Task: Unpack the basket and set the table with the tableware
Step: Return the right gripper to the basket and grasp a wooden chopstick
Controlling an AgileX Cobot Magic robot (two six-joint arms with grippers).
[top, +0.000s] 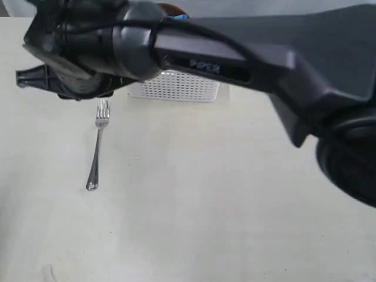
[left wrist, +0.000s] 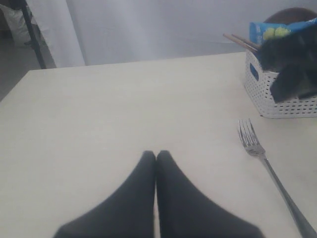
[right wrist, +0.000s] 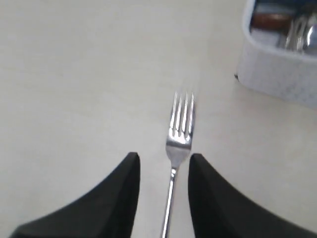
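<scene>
Below our right gripper [right wrist: 163,159], jaws partly open and empty, the fork [right wrist: 181,124] lies near-to-far, tines toward the basket [right wrist: 277,74]. Our left gripper [left wrist: 156,157] sits closed.

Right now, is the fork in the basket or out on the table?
Out. The fork lies flat on the table, clear of the basket, tines pointing toward it.
</scene>
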